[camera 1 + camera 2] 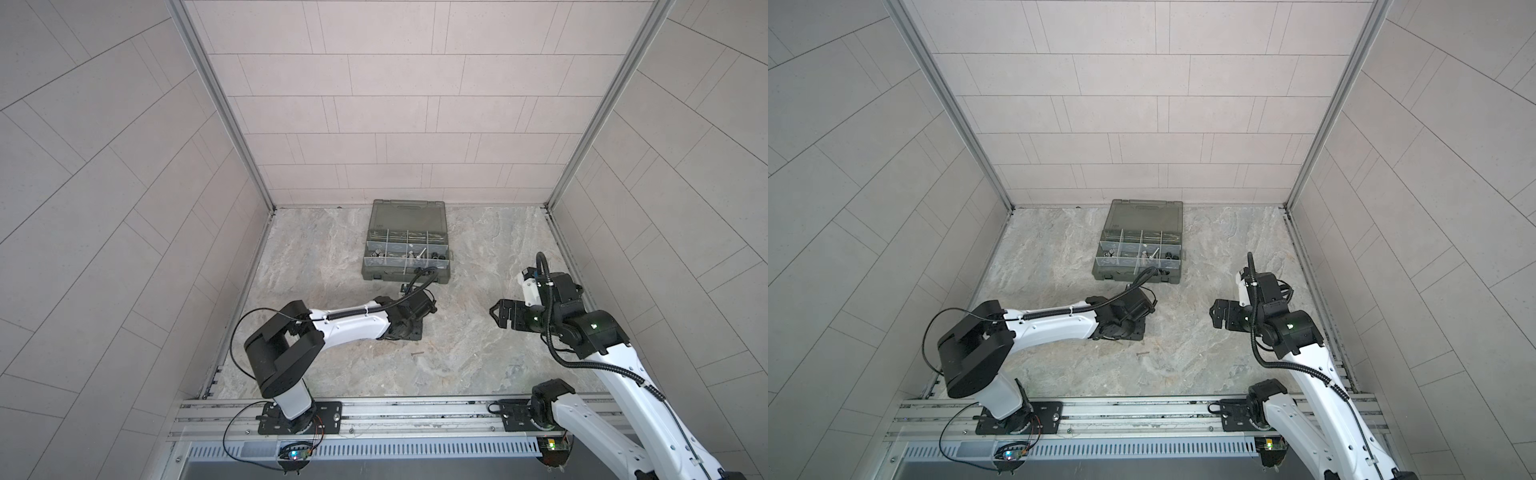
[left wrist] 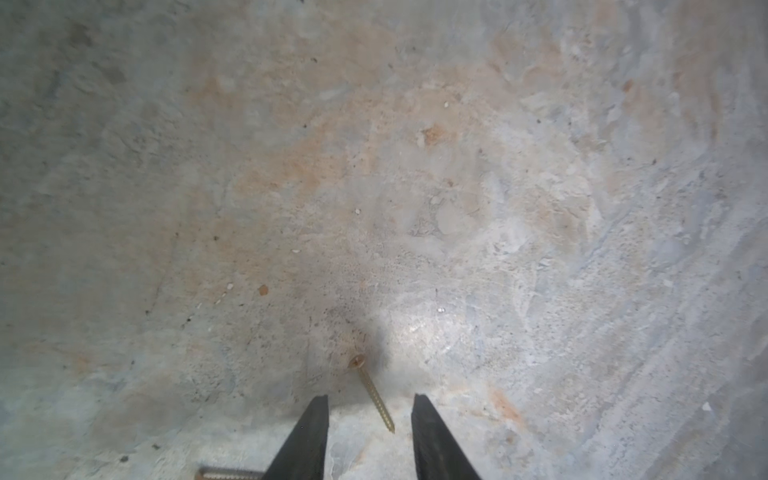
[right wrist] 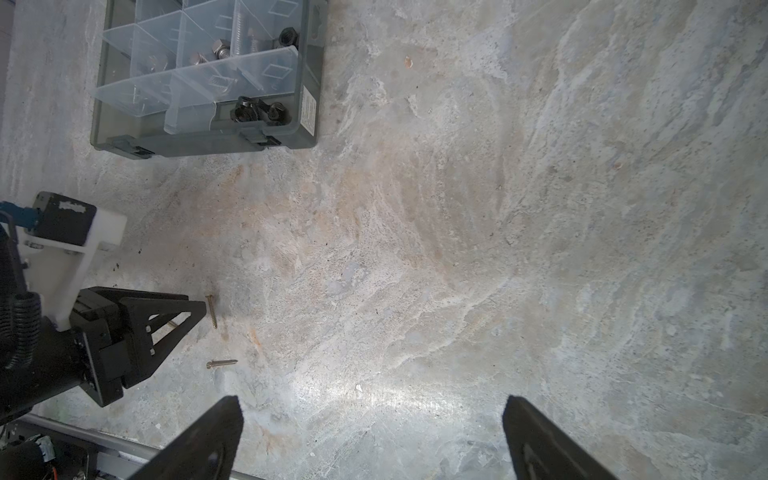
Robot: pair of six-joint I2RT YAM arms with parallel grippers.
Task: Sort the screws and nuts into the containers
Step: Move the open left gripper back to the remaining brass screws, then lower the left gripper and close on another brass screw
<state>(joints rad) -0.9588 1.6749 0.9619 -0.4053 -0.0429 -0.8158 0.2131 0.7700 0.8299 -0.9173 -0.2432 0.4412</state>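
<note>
My left gripper points down at the table, its jaws apart on either side of a thin brass screw that lies flat, with a gap on both sides. A second screw lies partly hidden behind one finger. The right wrist view shows the left gripper with loose screws beside it. The dark organiser case stands open at the back, with silver bolts and black nuts in its containers. My right gripper hovers wide open over bare table, holding nothing.
The case's smoky lid leans back towards the rear wall. Another small screw lies on the marbled table in front of the left arm. Tiled walls close in three sides, and an aluminium rail carries both arm bases along the front.
</note>
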